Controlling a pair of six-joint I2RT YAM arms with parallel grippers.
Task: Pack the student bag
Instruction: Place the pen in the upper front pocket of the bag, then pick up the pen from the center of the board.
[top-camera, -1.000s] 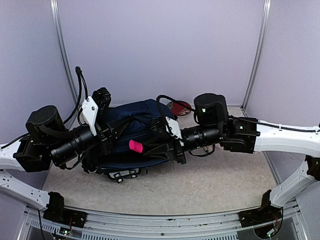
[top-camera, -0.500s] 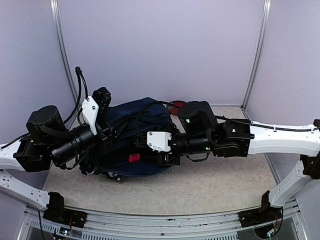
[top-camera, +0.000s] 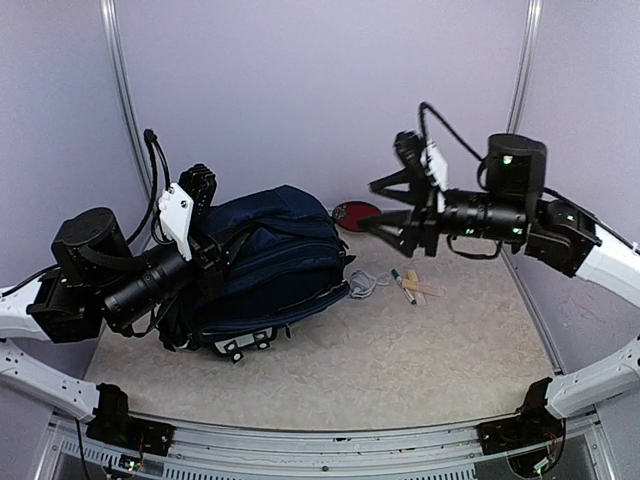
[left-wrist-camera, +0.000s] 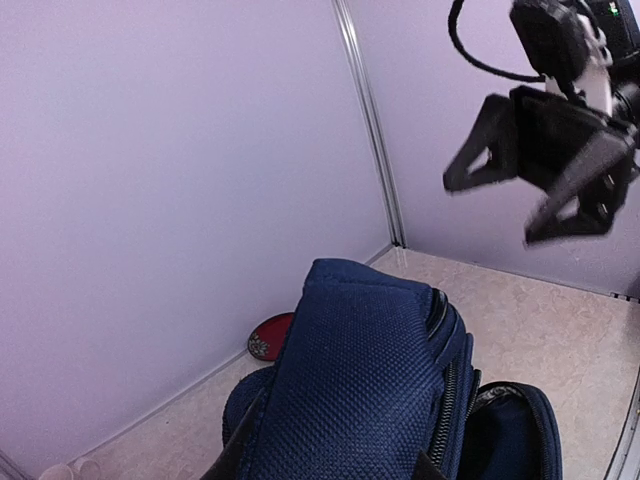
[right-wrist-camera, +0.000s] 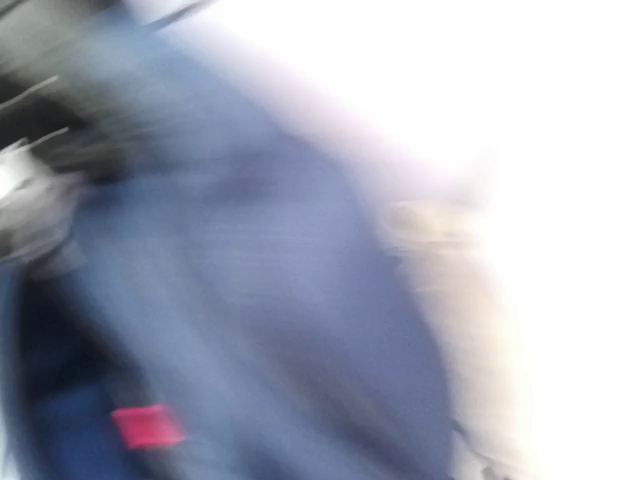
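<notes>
Navy backpack (top-camera: 285, 255) lies on its side, left of centre on the tabletop (top-camera: 420, 360); left gripper (top-camera: 213, 260) is pinching the fabric at its left end, right gripper (top-camera: 377, 207) is spread wide, up in the air well to its right.

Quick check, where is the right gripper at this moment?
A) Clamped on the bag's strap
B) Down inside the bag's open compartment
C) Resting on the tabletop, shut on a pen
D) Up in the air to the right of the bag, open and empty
D: the right gripper hangs above the table with its jaws spread and nothing between them, apart from the student bag; the left wrist view shows the same.
</notes>
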